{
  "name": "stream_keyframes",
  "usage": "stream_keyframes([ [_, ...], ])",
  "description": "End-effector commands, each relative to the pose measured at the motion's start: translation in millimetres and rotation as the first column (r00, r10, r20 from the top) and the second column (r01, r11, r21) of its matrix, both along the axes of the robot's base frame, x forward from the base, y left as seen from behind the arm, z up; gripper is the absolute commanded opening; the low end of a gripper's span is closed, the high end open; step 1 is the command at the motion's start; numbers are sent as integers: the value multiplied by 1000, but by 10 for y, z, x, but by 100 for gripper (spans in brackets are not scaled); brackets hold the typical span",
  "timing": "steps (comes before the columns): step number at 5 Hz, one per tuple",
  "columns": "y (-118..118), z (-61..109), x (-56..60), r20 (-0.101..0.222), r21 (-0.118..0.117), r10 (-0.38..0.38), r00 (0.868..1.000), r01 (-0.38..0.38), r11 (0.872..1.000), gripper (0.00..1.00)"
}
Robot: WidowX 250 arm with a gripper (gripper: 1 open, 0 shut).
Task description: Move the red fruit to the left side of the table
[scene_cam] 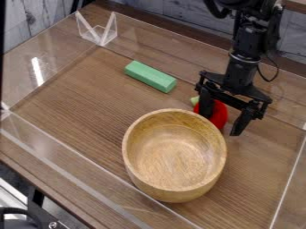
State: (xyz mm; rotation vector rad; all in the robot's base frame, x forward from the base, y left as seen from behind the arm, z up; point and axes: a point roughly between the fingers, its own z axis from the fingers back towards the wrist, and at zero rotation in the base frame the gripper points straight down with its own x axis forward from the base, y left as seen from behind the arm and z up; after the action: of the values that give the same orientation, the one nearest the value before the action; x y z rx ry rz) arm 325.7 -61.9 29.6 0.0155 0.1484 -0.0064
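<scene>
The red fruit [219, 112] rests on the brown wood-grain table [84, 94] at the right, just behind the wooden bowl's far rim. My black gripper [224, 116] hangs straight down over it, open, with one finger [201, 98] to the fruit's left and the other at its right. The fruit sits between the fingers; its left side is partly hidden by the left one. I cannot tell whether the pads touch it.
A large wooden bowl [174, 154] stands at the front centre-right. A flat green block [150, 76] lies behind it toward the middle. Low clear acrylic walls [96, 29] ring the table, with a folded corner at the far left.
</scene>
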Motion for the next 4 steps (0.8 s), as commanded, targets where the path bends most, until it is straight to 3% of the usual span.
stream_keyframes([
  [1, 66, 52, 103, 47, -6, -4, 999, 4, 1000, 100],
  [4, 115, 2, 116, 54, -7, -2, 999, 3, 1000, 100],
])
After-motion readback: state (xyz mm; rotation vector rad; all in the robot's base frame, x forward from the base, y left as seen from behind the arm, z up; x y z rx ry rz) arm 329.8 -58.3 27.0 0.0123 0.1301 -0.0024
